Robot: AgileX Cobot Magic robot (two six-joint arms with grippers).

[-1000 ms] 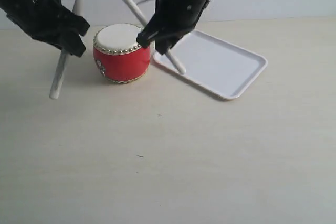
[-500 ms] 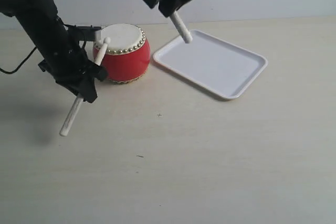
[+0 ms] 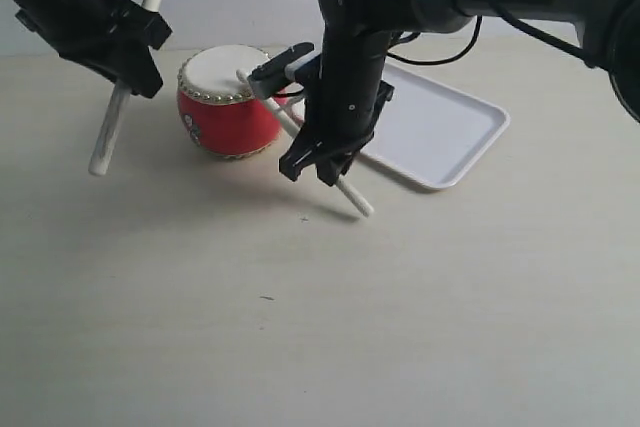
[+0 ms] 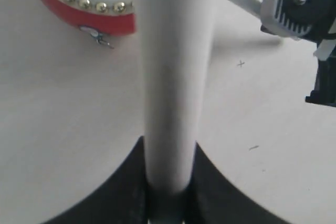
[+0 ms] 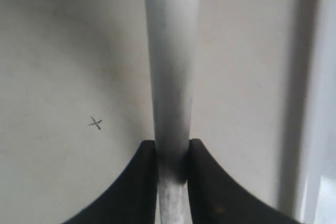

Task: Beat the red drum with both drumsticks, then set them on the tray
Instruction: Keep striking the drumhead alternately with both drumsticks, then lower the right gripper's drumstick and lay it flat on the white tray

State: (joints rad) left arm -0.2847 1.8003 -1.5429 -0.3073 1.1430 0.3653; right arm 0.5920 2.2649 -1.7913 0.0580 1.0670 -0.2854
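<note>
by red drum (image 3: 232, 119) rim: right drumstick (image 3: 354, 198) tip; left drumstick (image 3: 107, 133) held aside.

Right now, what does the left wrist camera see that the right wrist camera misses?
Left wrist only: the drum and part of the right arm. Right wrist only: a pale strip, probably the tray's rim. Both: a clamped stick, the left stick in the left tool, the right stick in the right tool, plus a cross mark on the table.
</note>
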